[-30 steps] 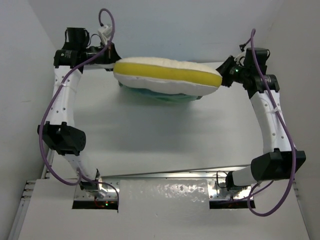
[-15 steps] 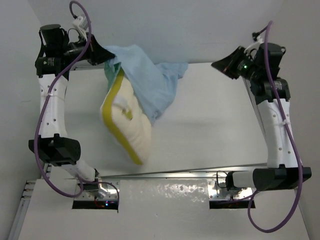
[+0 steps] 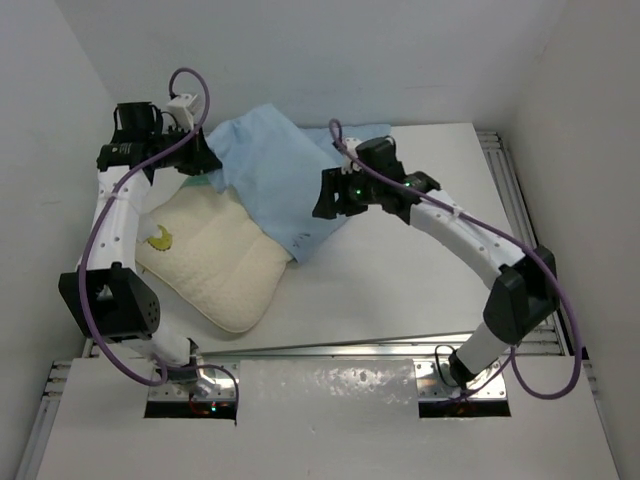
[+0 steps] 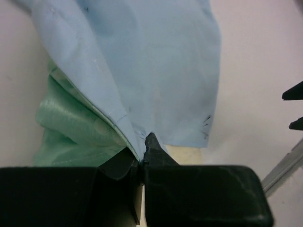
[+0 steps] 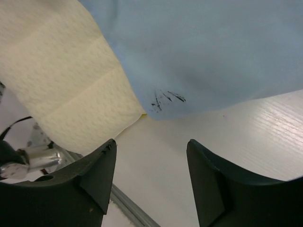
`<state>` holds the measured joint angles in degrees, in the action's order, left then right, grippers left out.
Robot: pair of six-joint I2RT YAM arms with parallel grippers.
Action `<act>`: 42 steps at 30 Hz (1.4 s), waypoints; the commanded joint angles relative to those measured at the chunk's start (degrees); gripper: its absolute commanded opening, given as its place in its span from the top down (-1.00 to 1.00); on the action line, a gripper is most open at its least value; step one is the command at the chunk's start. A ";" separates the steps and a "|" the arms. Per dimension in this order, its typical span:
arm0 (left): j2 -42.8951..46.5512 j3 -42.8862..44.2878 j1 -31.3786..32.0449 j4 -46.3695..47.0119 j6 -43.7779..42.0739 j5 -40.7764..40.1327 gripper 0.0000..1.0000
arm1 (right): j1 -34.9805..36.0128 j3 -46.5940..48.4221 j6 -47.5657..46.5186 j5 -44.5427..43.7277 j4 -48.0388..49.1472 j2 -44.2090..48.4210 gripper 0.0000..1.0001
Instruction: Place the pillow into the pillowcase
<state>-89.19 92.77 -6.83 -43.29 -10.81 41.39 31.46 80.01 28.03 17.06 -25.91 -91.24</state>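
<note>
Left gripper (image 4: 142,147) is pinched tight on the pillowcase (image 3: 268,180) at its edge near the far left corner of the desk (image 3: 420,270), where the blue cloth meets the green side. The right gripper (image 5: 151,158) hangs with jaws well apart, holding nothing, over the pillowcase's near corner toward the middle of the desk. Spread blue side up across the far left part, the pillowcase covers the far end of the pillow (image 3: 215,270), which lies flat along the left edge and reaches toward the near edge, its small yellow logo (image 3: 160,237) facing up.
</note>
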 commanded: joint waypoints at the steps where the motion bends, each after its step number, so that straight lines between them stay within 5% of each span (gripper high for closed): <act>1: 3.85 -2.15 0.24 1.11 -4.56 -9.21 1.00 | 3.60 -1.60 -3.00 -6.33 5.87 -2.88 -0.22; 7: 3.58 -7.60 -0.20 1.01 -8.26 -18.17 1.00 | 4.65 -20.40 20.99 -2.92 27.12 -2.27 -0.41; 13: 1.22 -12.08 -1.17 1.63 -9.84 -21.87 1.00 | 11.33 -15.32 24.85 -0.28 30.73 -11.67 -0.63; 19: -0.02 -14.02 -2.31 1.28 -10.46 -22.31 1.00 | 12.39 -13.40 33.40 1.31 35.40 -21.07 -0.60; 22: 0.07 -14.37 -2.40 1.36 -10.81 -22.67 1.00 | 12.39 -10.67 35.86 2.01 35.67 -25.38 0.01; 23: 0.07 -14.37 -2.49 1.28 -10.90 -22.84 1.00 | 12.48 -9.88 36.65 2.01 35.23 -26.09 0.48; 26: -0.20 -14.37 -2.49 0.23 -12.30 -23.89 1.00 | 10.91 -8.02 36.66 0.18 35.58 -25.22 1.00; 32: 0.33 -17.62 -2.40 -2.41 -17.40 -24.69 1.00 | 2.82 -7.15 34.30 -10.64 35.59 -15.46 1.00; 38: -1.16 -19.82 -1.61 -4.00 -18.02 -21.70 1.00 | 1.32 4.44 26.64 -10.04 24.43 -20.10 0.99; 39: -1.95 -20.43 -1.26 -3.56 -17.67 -21.87 1.00 | 1.41 6.72 26.46 -8.29 23.55 -21.51 0.88; 40: -2.48 -20.70 -1.17 -3.30 -17.23 -21.96 1.00 | 1.41 8.31 25.07 -6.62 19.88 -23.09 0.45; 42: -4.32 -21.14 -1.17 -2.51 -15.83 -23.45 1.00 | 1.41 14.02 22.17 -3.35 13.20 -27.40 0.15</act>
<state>-91.59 72.44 -8.38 -46.52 -27.18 17.69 31.27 87.57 54.81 9.30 -6.76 -114.37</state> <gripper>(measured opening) 0.006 0.381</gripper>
